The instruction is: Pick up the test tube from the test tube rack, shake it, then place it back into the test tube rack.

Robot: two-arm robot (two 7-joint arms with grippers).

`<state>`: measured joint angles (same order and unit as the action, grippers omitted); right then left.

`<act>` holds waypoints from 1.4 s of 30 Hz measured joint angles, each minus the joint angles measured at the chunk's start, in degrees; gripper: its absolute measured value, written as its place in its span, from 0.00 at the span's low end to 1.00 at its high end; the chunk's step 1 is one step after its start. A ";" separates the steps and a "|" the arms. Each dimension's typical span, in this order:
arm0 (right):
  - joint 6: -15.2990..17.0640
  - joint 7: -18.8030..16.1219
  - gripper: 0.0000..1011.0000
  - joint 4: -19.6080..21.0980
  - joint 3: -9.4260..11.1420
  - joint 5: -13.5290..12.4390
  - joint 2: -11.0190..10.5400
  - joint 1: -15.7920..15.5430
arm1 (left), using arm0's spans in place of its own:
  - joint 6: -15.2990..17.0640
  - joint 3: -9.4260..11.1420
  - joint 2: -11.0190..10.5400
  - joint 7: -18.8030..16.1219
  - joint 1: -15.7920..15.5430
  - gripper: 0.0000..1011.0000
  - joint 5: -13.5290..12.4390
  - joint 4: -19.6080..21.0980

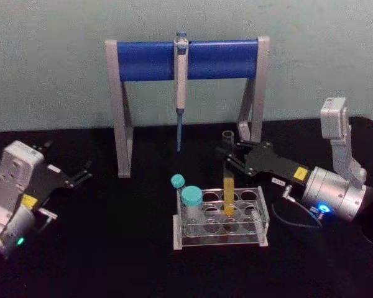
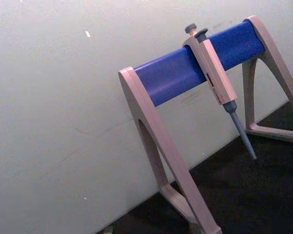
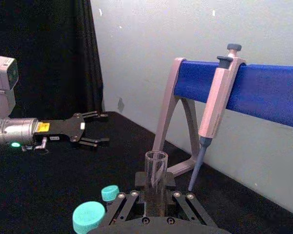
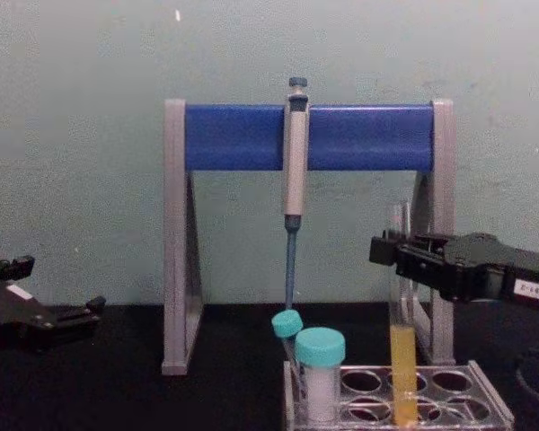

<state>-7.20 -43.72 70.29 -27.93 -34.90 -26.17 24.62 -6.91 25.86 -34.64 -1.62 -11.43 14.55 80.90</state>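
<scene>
You are looking at a tall clear glass test tube whose smooth wall is glinting glossily. The low clear plastic test tube rack is showing polished, see-through edges. A round teal cap is looking like smooth, dull plastic. The matt black tabletop is giving back no shine. The grey-and-blue pipette stand is showing matt grey legs and a smooth, satin blue bar. The right gripper is showing matt black fingers ahead of a wrist that is gleaming like brushed silver metal.

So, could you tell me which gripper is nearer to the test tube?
Right. The right gripper has its jaws around the test tube, near its top; the left gripper rests well off to its left.
</scene>
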 joint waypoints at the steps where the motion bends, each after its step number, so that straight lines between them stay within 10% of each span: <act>1: 0.02 -0.01 0.23 -0.05 -0.02 0.00 0.00 0.01 | 0.00 0.00 0.00 0.00 0.00 0.99 0.00 0.00; 42: 1.47 -0.46 0.23 -2.44 -0.92 -0.01 0.33 0.55 | 0.00 0.00 0.00 0.00 0.00 0.99 0.00 0.00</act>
<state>-5.73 -44.19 67.86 -28.85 -34.92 -25.84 25.17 -6.91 25.86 -34.64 -1.62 -11.43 14.55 80.90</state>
